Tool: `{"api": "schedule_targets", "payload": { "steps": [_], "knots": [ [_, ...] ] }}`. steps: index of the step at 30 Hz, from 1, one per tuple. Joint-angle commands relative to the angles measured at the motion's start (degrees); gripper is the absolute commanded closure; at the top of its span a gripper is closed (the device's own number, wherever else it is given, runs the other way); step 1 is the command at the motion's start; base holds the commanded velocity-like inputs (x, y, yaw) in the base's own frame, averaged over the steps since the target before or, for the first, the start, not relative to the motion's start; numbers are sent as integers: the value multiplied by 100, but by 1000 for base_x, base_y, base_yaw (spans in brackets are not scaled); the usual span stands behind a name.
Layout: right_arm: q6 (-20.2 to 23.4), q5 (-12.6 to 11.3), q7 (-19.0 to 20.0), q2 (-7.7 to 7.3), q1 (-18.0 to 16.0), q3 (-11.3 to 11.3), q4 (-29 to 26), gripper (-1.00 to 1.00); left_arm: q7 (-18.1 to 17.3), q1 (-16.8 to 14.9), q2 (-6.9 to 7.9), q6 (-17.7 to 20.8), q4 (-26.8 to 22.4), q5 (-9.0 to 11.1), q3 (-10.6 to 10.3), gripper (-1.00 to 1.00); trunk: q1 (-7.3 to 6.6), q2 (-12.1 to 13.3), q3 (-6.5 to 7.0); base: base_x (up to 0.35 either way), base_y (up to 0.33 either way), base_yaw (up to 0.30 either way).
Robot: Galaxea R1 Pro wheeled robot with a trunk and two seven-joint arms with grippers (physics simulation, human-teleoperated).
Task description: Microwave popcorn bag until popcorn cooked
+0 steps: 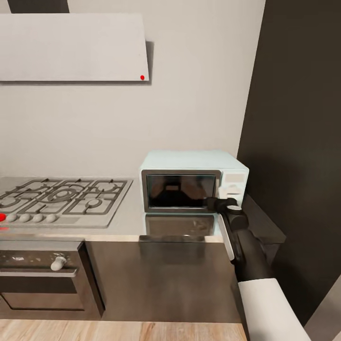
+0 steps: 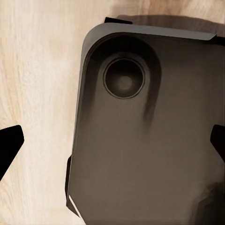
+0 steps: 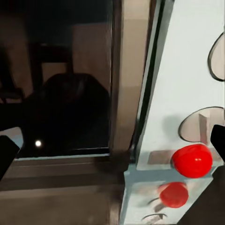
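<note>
The pale mint-blue microwave [image 1: 192,179] stands on the glossy grey countertop [image 1: 127,219] with its black glass door [image 1: 180,191] shut. My right gripper [image 1: 222,204] hovers at the door's right edge, beside the control panel. The right wrist view looks at the door glass [image 3: 65,84], the mint panel [image 3: 183,75] with its round dials and the red button [image 3: 192,160]. There the right gripper [image 3: 112,150] is open with nothing between its fingertips [image 3: 7,152]. My left gripper [image 2: 112,140] hangs open over the robot's dark base [image 2: 140,131]. The popcorn bag is out of view; dark shapes behind the glass cannot be made out.
A grey gas hob [image 1: 61,196] lies left of the microwave, with a dark steel oven [image 1: 42,279] under it and a range hood [image 1: 71,47] above. A tall dark panel [image 1: 298,142] closes off the right side. Wooden floor [image 1: 118,330] runs along the cabinet fronts.
</note>
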Motion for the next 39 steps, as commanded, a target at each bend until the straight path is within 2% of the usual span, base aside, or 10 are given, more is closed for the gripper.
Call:
{"api": "schedule_targets", "payload": {
  "steps": [1,6,8,12,26,30,33,39],
  "knots": [
    [-24,60,92,-2,13,5,-8,-100,5,1,-1,-8,-5,35,5,-100,0,-3,-5,3,4,0],
    [-183,60,487,-114,-28,3,-84,-100,5,1,1,-7,-5,37,5,-100,0,-3,-5,0,0,0],
    [-488,82,545,-132,-37,3,-78,-100,5,1,3,-7,-5,38,6,-100,0,-3,-5,0,0,0],
    [-622,87,519,-136,-42,-10,-47,-100,5,1,5,-7,-5,38,6,-100,0,-3,-5,0,0,0],
    [-635,94,454,-178,-48,-23,-13,-100,5,1,0,-7,-5,38,6,-100,0,-3,-5,0,0,0],
    [-679,91,447,-183,-48,-23,265,-100,6,1,5,-7,-5,42,10,-100,0,-3,-5,0,0,0],
    [-935,93,456,-194,-48,-30,462,-100,5,1,6,-7,-5,42,7,-100,0,-3,-5,0,0,0],
    [-1018,108,473,-198,-48,-37,494,-100,5,1,7,-7,-5,38,6,-100,0,-3,-5,0,0,0]
  ]
}}
